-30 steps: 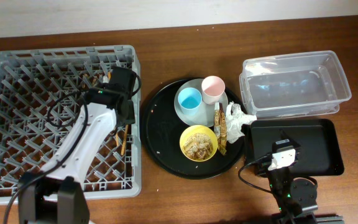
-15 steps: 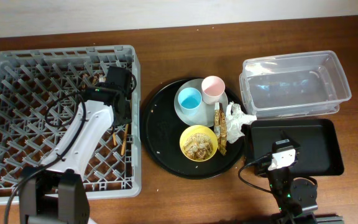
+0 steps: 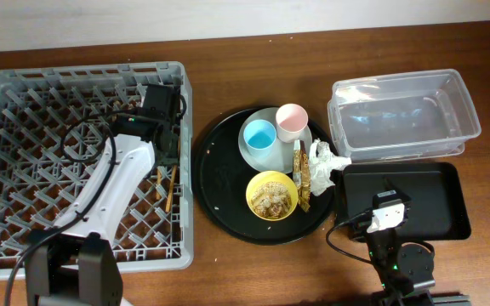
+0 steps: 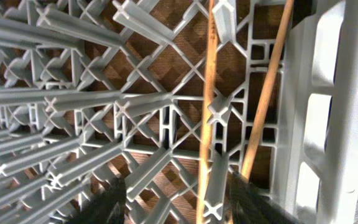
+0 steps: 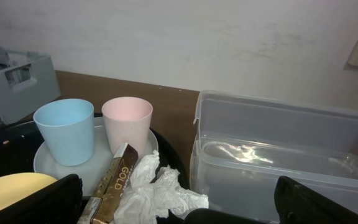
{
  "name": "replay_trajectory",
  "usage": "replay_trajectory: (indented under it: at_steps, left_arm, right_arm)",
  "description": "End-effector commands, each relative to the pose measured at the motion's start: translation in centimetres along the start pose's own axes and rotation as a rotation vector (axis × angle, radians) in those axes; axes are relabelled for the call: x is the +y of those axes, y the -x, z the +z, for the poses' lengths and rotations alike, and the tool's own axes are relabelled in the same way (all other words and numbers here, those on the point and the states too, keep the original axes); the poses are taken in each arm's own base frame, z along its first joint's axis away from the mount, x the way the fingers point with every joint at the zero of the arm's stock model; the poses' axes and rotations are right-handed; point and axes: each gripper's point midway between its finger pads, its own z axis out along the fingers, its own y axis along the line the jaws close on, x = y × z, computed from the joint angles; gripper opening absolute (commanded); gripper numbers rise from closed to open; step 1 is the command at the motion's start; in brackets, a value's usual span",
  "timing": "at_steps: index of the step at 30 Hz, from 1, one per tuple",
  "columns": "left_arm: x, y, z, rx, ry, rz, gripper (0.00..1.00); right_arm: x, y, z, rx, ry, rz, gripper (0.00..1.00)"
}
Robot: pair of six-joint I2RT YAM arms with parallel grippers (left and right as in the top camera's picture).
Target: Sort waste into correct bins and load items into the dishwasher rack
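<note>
Both wooden chopsticks (image 4: 207,112) lie on the lattice of the grey dishwasher rack (image 3: 24,127) by its right wall, seen in the overhead view as chopsticks (image 3: 167,187). My left gripper (image 3: 167,155) hovers over them, open, its fingers (image 4: 104,202) apart, one stick lying loose between them. The yellow bowl (image 3: 270,195) holds beige scraps. The blue cup (image 3: 259,135) and pink cup (image 3: 293,121) stand on the white plate (image 3: 281,153). The brown wrapper (image 3: 302,174) and white napkin (image 3: 324,161) lie beside them. My right gripper (image 3: 390,212) is open and empty.
The dishes sit on a round black tray (image 3: 228,183). The clear tub (image 3: 402,115) stands at the back right, with the black rectangular tray (image 3: 428,200) in front of it under my right wrist. From the right wrist, napkin (image 5: 154,190) and wrapper (image 5: 114,183) are close ahead.
My left gripper has opened and let go of the chopsticks, which now rest in the rack. Its wrist has shifted slightly left and back. The right arm has not moved.
</note>
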Motion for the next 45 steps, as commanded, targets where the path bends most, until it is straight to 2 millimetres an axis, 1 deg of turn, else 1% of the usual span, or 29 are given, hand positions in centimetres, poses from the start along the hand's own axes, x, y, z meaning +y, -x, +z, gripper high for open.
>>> replay_trajectory:
  at_steps: [1, 3, 5, 6, 7, 9, 11, 12, 15, 19, 21, 26, 29, 33, 36, 40, 45]
  left_arm:
    - [0.5, 0.6, -0.9, -0.022, 0.010, 0.002, 0.56]
    - [0.7, 0.4, -1.7, -0.024, -0.002, -0.001, 0.56]
    - [-0.2, 0.5, -4.0, -0.047, -0.103, -0.012, 0.56]
    - [-0.8, 0.7, -5.3, -0.070, -0.165, -0.019, 0.57]
    - [-2.1, 0.9, -8.0, -0.119, -0.296, -0.027, 0.59]
    - [-3.8, 0.7, -11.5, -0.168, -0.467, -0.024, 0.63]
    - [-4.5, 0.4, -12.7, -0.175, -0.530, -0.016, 0.64]
    - [-4.8, 0.1, -12.8, -0.166, -0.544, -0.008, 0.64]
    - [-6.2, -1.1, -12.4, -0.127, -0.552, 0.032, 0.64]
    - [-8.9, -3.2, -11.9, -0.087, -0.573, 0.109, 0.64]
    - [-10.3, -4.2, -11.8, -0.070, -0.586, 0.120, 0.64]
    - [-13.8, -6.0, -11.7, -0.075, -0.619, 0.192, 0.64]
    - [-14.9, -6.4, -10.9, -0.088, -0.588, 0.176, 0.64]
    - [-15.8, -7.0, -9.5, -0.086, -0.574, 0.181, 0.64]
    - [-16.6, -7.6, -7.1, -0.051, -0.558, 0.188, 0.64]
    - [-16.6, -7.2, -4.7, -0.042, -0.485, 0.188, 0.65]
    - [-17.4, -6.9, -2.9, -0.030, -0.464, 0.155, 0.64]
  right_arm:
    - [0.2, -0.2, 0.0, 0.001, 0.010, -0.006, 0.99]
    - [0.2, -0.2, 0.0, 0.001, 0.010, -0.006, 0.99]
    - [0.2, -0.2, 0.0, 0.001, 0.010, -0.006, 0.99]
    - [0.2, -0.2, 0.0, 0.001, 0.010, -0.006, 0.99]
    - [0.2, -0.2, 0.0, 0.001, 0.010, -0.006, 0.99]
    - [0.2, -0.2, 0.0, 0.001, 0.010, -0.006, 0.99]
    - [0.2, -0.2, 0.0, 0.001, 0.010, -0.006, 0.99]
    - [0.2, -0.2, 0.0, 0.001, 0.010, -0.006, 0.99]
    - [0.2, -0.2, 0.0, 0.001, 0.010, -0.006, 0.99]
    - [0.2, -0.2, 0.0, 0.001, 0.010, -0.006, 0.99]
    - [0.2, -0.2, 0.0, 0.001, 0.010, -0.006, 0.99]
    - [0.2, -0.2, 0.0, 0.001, 0.010, -0.006, 0.99]
    - [0.2, -0.2, 0.0, 0.001, 0.010, -0.006, 0.98]
    - [0.2, -0.2, 0.0, 0.001, 0.010, -0.006, 0.99]
    - [0.2, -0.2, 0.0, 0.001, 0.010, -0.006, 0.98]
    - [0.2, -0.2, 0.0, 0.001, 0.010, -0.006, 0.99]
    - [0.2, -0.2, 0.0, 0.001, 0.010, -0.006, 0.99]
